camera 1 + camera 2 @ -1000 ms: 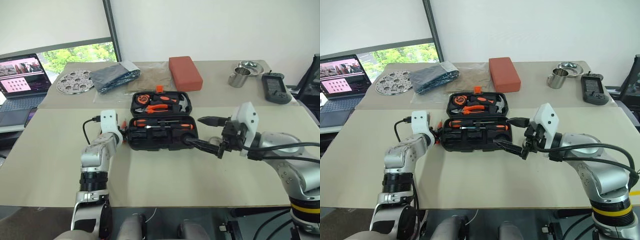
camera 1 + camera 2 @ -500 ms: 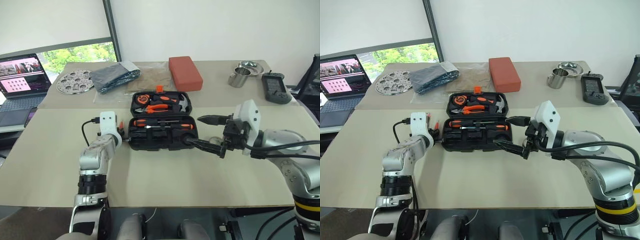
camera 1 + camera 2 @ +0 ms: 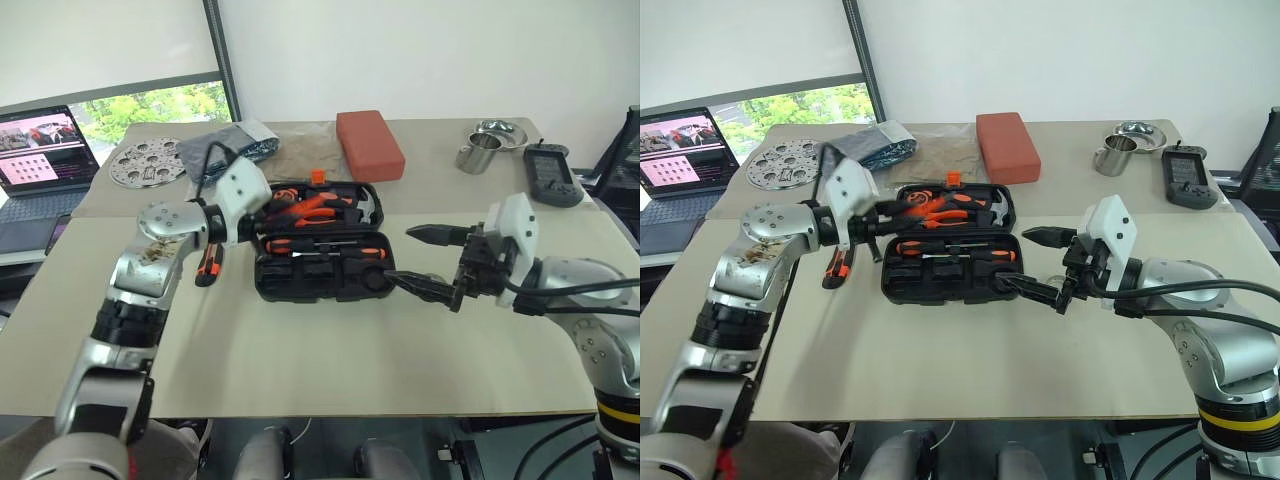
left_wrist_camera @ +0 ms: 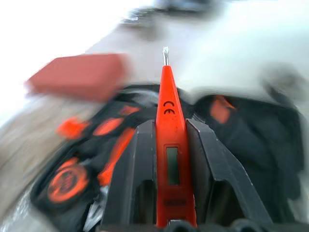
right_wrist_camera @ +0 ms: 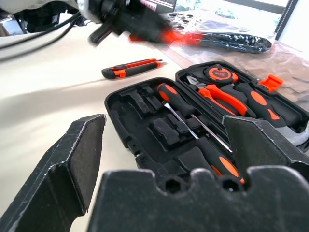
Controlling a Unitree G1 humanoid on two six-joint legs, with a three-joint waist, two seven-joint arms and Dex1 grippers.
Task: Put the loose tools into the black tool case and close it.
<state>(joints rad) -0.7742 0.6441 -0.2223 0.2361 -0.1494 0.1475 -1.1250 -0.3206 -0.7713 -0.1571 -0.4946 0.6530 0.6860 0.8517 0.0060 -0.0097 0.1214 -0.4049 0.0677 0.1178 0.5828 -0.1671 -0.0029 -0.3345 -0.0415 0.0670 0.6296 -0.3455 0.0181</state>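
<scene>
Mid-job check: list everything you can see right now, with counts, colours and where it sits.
tool case: one, black, open, table centre
screwdrivers: two, orange-black, in the case's near half
pliers: one, orange-black, in the case's far half
tape measure: one, orange-black, beside the pliers
utility knife: one, orange-black, on the table left of the case
tester screwdriver: one, orange, in the left gripper
block: one, red-orange, behind the case
bag: one, dark, far left
perforated disc: one, silver, far left
laptop: one, left edge
cup and bowl: metal, far right
handheld device: one, black, far right
left gripper: shut on the tester, over the case
right gripper: open, right of the case
</scene>
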